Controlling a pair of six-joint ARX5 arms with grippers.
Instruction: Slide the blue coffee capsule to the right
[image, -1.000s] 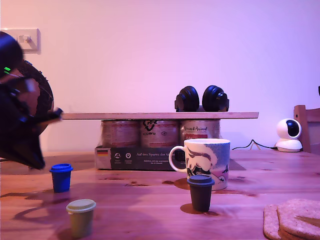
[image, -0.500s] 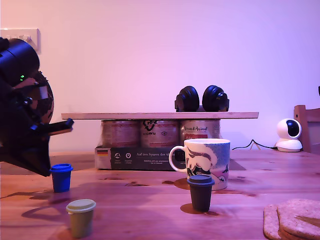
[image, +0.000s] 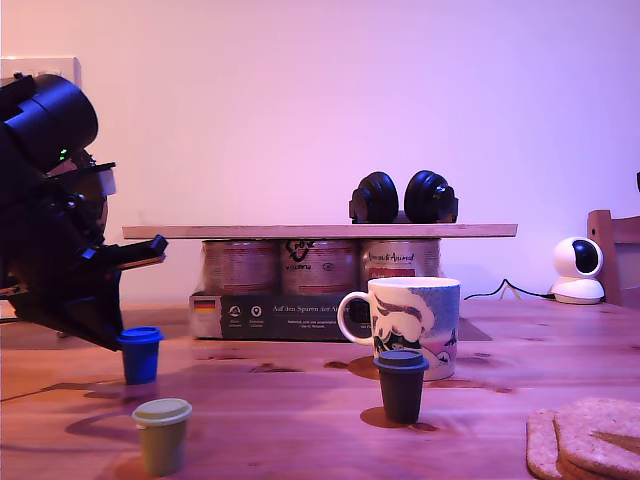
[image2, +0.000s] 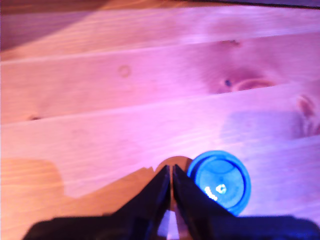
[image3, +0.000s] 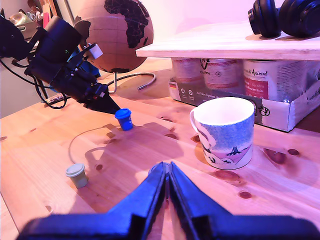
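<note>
Pressing my first gripper (image2: 171, 182), jaws closed and empty, against the blue capsule (image2: 220, 181) just beside its tip.
My second gripper (image3: 167, 180) is also closed, holding nothing, above a knotty wooden table (image: 300, 400). Pink wall behind; a can (image3: 260, 74) reads "Animal".

My first gripper (image2: 171, 184) and my second gripper (image3: 167, 172) both have jaws pressed together, angled downward.

Three coffee capsules stand on the tabletop (image: 300, 400): one blue coffee capsule (image: 140, 354), one olive-green capsule (image: 162, 435), one dark brown capsule (image: 402, 384). One mug (image: 412, 323). Three tins (image: 322, 265) sit under one board (image: 320, 231). One pair of headphones (image: 404, 198). Two cork coasters (image: 590, 435).
</note>
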